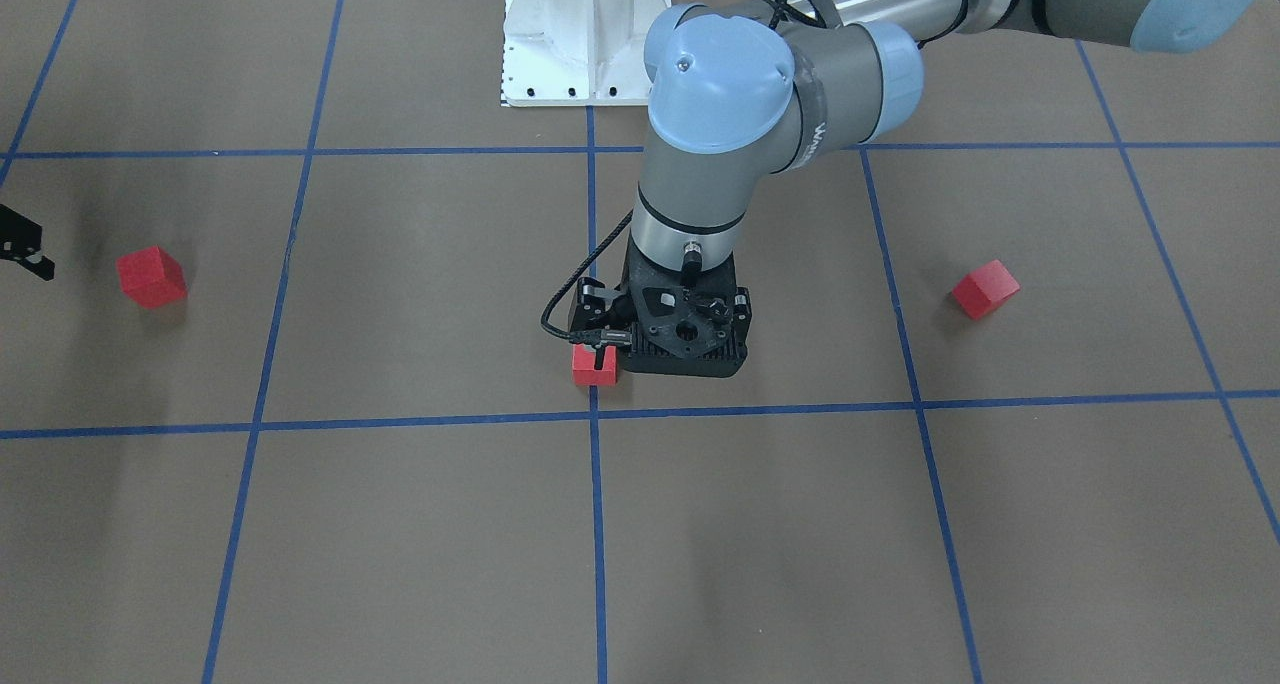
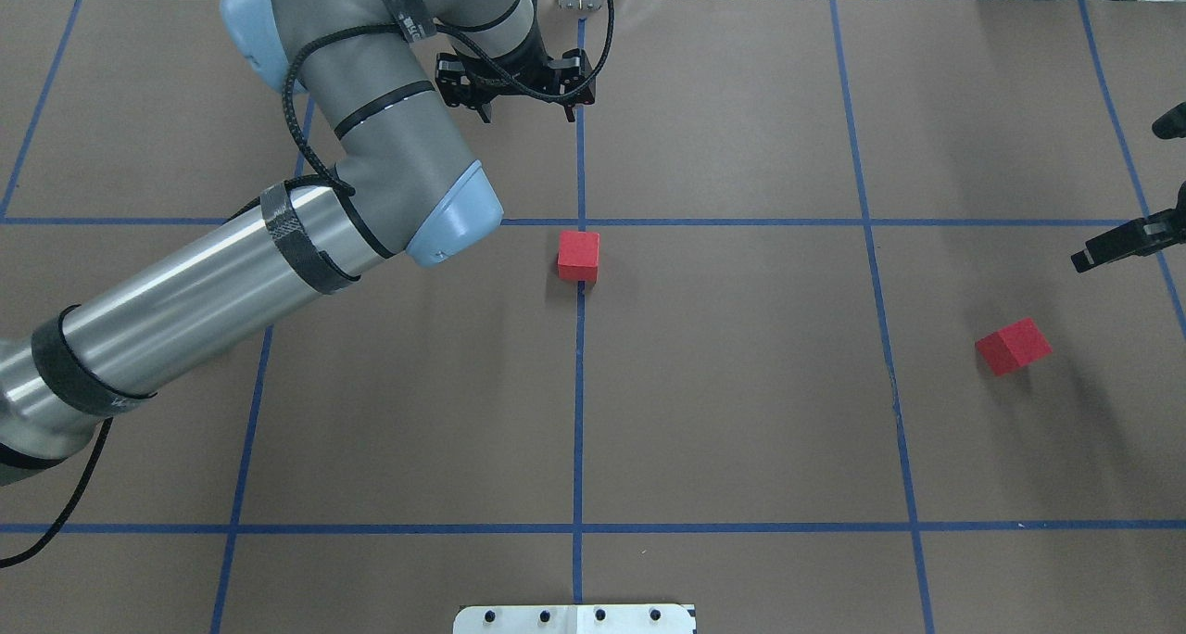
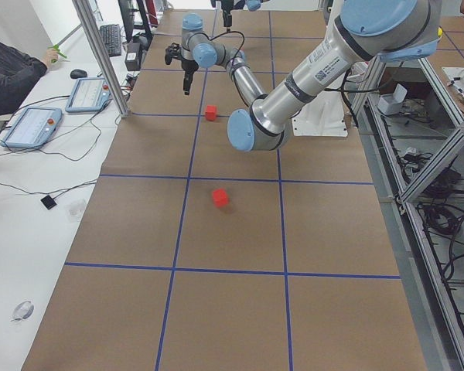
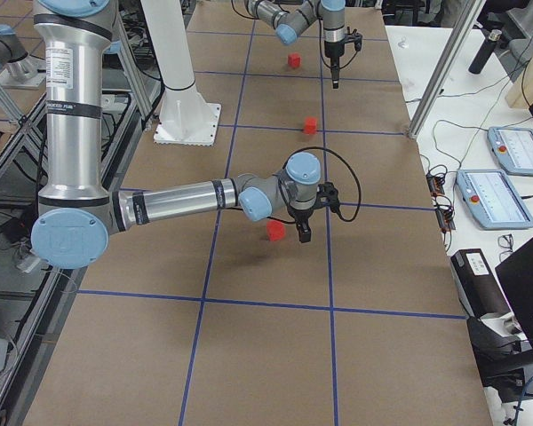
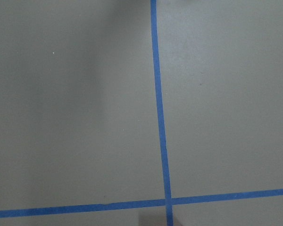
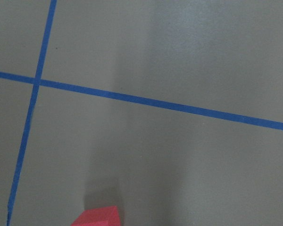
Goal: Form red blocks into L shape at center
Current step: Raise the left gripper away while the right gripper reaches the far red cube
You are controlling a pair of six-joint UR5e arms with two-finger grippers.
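Showing the left red block (image 1: 986,289) askew to the tape (image 1: 905,364) toward the tabletop's (image 1: 1100,524) left edge. Hanging the left gripper (image 2: 525,110), jaws apart and empty, over the center (image 2: 607,203). Resting the middle red block (image 2: 579,256) square on the middle line (image 2: 579,384), robot-side of the crossing (image 2: 581,221). Leaving the right red block (image 2: 1013,346) skewed near the right gripper (image 2: 1124,245), jaws unclear.

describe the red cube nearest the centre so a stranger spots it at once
From the white base plate, follow the blue tape line outward. The small matte red cube sits on it, just short of the second crossing; the other two cubes lie off the tape.
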